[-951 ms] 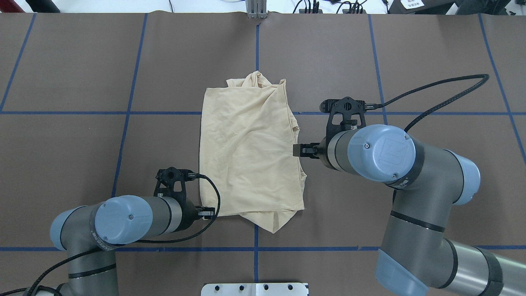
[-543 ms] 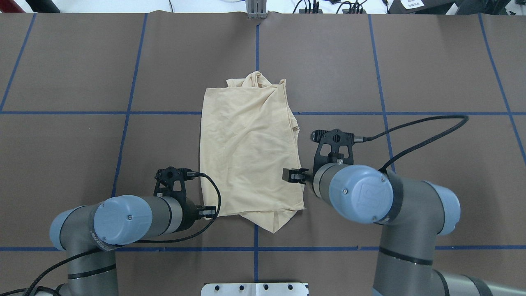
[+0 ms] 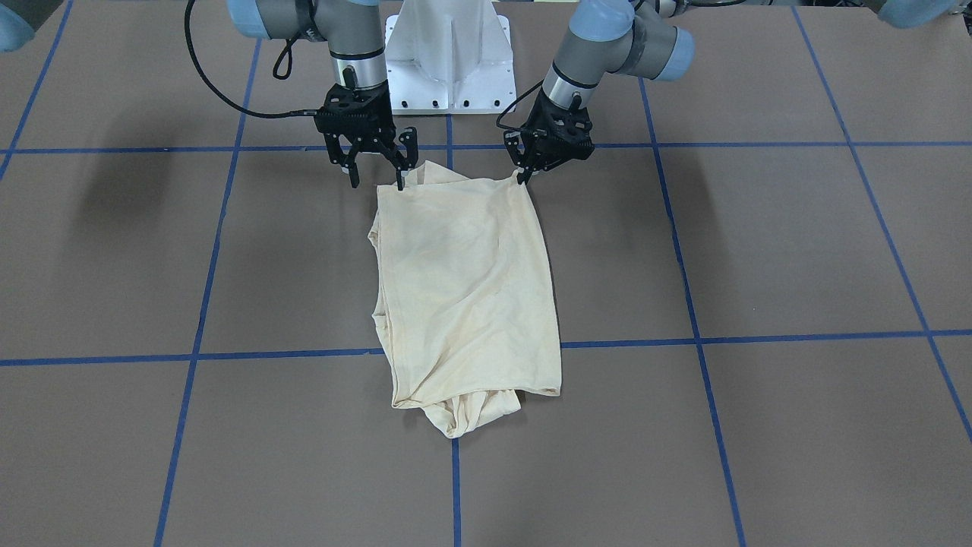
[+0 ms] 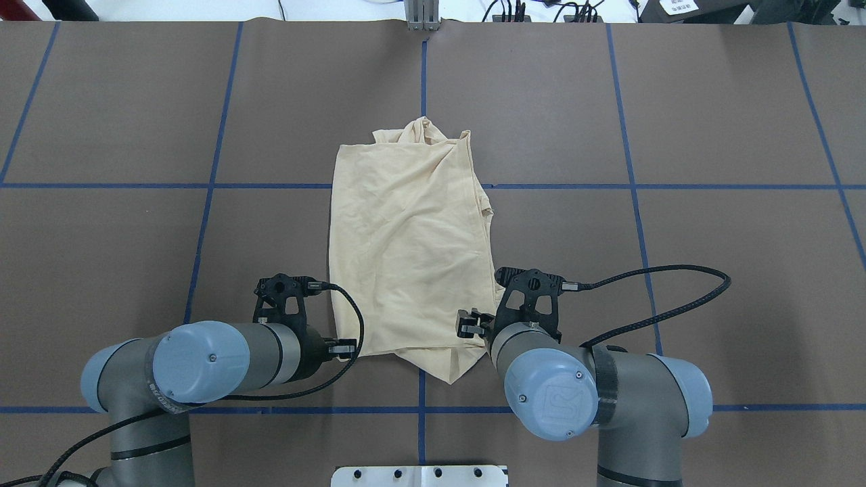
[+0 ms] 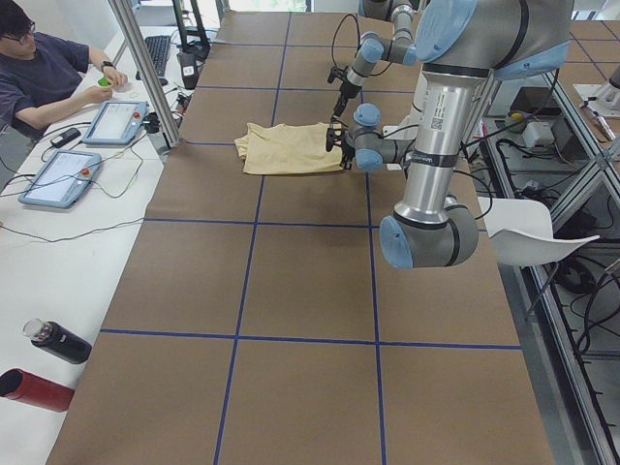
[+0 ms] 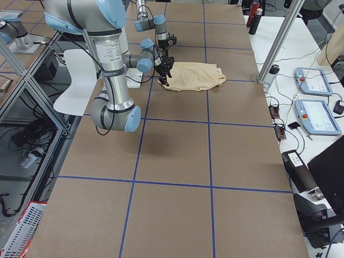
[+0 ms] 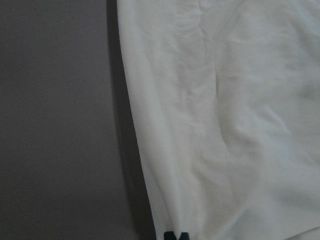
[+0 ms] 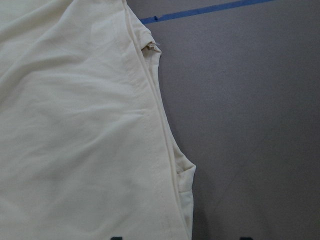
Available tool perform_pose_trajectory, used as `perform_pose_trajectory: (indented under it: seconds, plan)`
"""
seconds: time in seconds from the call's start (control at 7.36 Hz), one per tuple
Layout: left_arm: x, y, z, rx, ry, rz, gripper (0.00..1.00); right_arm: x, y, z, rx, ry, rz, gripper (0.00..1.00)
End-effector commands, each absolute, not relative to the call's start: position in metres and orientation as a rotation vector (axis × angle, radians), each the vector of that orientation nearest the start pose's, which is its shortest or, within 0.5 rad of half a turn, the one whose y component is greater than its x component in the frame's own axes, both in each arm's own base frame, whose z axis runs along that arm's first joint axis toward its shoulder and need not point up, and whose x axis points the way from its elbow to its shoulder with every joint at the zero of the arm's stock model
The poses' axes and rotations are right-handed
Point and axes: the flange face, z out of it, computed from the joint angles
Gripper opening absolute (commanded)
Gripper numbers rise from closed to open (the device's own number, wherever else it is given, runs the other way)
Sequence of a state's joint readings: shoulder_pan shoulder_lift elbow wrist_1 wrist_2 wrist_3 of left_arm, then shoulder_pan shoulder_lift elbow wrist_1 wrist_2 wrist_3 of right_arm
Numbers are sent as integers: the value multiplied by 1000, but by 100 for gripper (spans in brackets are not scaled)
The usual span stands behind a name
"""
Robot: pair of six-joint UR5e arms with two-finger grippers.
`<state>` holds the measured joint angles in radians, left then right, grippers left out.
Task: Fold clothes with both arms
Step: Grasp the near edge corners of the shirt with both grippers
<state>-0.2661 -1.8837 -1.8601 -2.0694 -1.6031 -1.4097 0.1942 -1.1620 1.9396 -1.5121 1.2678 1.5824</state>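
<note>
Between left tool [image 4: 346, 350], right tool [image 4: 465, 323]: T-shirt [image 4: 406, 250]

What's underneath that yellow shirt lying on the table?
The shirt lies flat on the brown table; a blue tape line runs in under it. Folded layers hide anything between them, and no print shows.

Grey arms [image 4: 270, 352], blue caps [image 4: 551, 396], black cables [image 4: 649, 277]

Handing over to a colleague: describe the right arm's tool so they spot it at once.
On the brown table with blue tape lines lies one cream shirt. Two black tools sit at its corners nearest the robot's white base. The right tool stands wide open; the left tool is pinched shut on the cloth.
</note>
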Motion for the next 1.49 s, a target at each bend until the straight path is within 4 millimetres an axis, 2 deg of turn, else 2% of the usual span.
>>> perform_pose_trajectory:
  seconds: [0.0,0.27,0.54,0.81,1.09,1.22,1.36]
  plan:
    - [532,-280,301,205,1083,-76,0,-555,-283,278,411,-828,306,73]
    - [532,-280,301,205,1083,-76,0,-566,-295,297,430,-809,304,64]
    - [533,-280,300,205,1084,-76,0,-572,-297,304,439,-790,306,58]
    - [532,-279,299,206,1087,-76,0,-574,-298,306,438,-784,308,55]
    - [532,-279,298,206,1087,-76,0,-574,-298,305,439,-785,307,37]
    - [531,-280,298,207,1090,-77,0,-575,-298,302,440,-790,308,32]
    - [531,-279,297,207,1090,-76,0,-576,-298,302,440,-789,306,32]
